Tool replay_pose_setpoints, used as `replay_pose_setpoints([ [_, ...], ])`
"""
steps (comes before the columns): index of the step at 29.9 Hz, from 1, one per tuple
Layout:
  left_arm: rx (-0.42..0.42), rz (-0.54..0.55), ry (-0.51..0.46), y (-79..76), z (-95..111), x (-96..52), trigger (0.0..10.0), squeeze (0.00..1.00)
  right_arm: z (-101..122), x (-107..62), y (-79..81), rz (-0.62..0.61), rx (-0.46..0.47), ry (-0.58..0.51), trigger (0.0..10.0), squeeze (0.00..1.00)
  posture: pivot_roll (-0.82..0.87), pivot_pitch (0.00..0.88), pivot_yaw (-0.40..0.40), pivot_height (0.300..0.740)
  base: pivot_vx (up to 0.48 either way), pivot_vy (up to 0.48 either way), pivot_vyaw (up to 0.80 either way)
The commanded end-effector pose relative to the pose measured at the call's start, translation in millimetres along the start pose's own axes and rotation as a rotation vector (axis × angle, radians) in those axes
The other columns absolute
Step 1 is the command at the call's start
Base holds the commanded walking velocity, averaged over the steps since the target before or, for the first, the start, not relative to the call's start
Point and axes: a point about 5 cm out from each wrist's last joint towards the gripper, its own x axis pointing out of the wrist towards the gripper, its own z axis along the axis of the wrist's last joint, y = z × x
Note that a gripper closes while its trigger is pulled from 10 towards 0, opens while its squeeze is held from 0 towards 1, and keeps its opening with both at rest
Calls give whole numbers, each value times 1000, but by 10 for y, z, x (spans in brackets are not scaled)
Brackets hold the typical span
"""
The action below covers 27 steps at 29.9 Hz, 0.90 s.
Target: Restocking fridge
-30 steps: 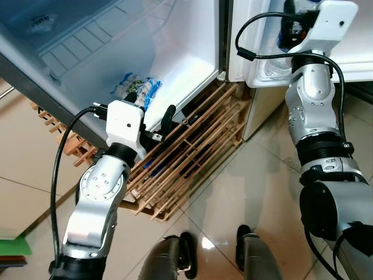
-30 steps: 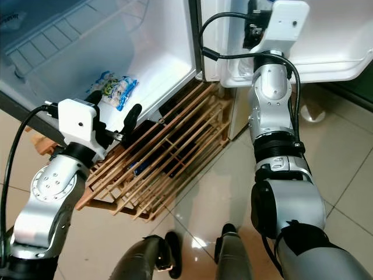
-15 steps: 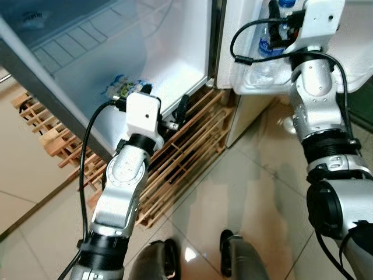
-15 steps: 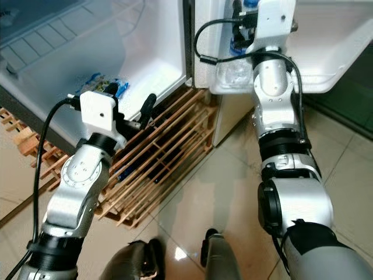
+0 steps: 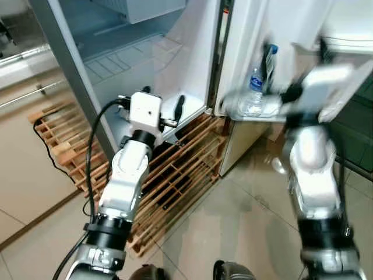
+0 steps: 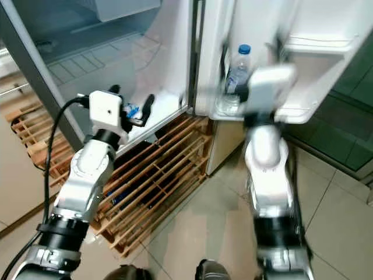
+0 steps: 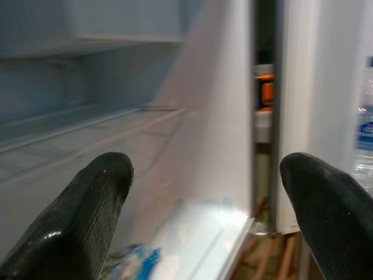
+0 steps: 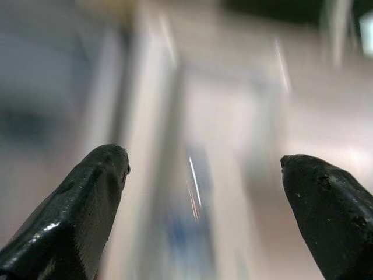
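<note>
Black fingers stand wide apart on both arms, and neither pair of jaws holds anything. My left gripper points into the open fridge, just above its floor. My right gripper sits up at the door shelf, though that arm is blurred, so I can't place it finely.

I judge the bottle is already set down and the right arm is clear of it or nearly so. To do this well, I'd keep the right jaws wide and pull straight back from the shelf, so a finger doesn't clip the bottle and tip it. I'd also hold the left arm off the fridge wall.

Going outward, the door shelf holds one clear bottle with a blue cap, upright against the door. On the fridge floor, near the left gripper, lies a blue packet. The wire shelf higher up looks bare. Below the fridge, a wooden rack lies on the tiled floor.
</note>
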Motion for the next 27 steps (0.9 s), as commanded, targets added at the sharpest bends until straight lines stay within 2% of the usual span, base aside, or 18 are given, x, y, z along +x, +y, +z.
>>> replay_pose_setpoints([
  [1, -13, 29, 18, 90, -21, -27, 10000, 0, -123, -45, -138, -69, -4, 65, 10000, 0, -150, 0, 51, 740, 0, 0, 0],
  [4, -47, 95, 65, 298, -137, -159, 10000, 0, -617, -444, -315, -112, 25, 332, 10000, 0, -145, 0, 39, 740, 0, 0, 0],
  [5, -48, 130, 91, 350, -196, -198, 10000, 0, -708, -533, -362, -110, 19, 394, 10000, 0, -145, 0, 35, 740, 0, -465, 0],
  [7, -50, 154, 109, 371, -241, -219, 10000, 0, -750, -574, -400, -112, 5, 427, 10000, 0, -145, 0, 35, 740, 0, -467, 0],
  [8, -71, 177, 123, 297, -292, -206, 10000, 0, -740, -527, -476, -119, 2, 447, 10000, 0, -142, 0, 9, 740, 0, -469, 638],
  [11, -87, 171, 117, 171, -299, -166, 10000, 0, -708, -434, -519, -117, -2, 435, 10000, 0, -139, 0, -3, 740, 0, -471, 737],
  [20, -82, 166, 143, 148, -357, -138, 10000, 0, -640, -307, -415, -58, -8, 397, 10000, 0, -147, 0, -11, 740, 0, -472, 764],
  [27, -72, 132, 124, 105, -336, -138, 10000, 0, -630, -328, -350, -31, -8, 392, 10000, 0, -146, 0, -3, 740, 0, -470, 759],
])
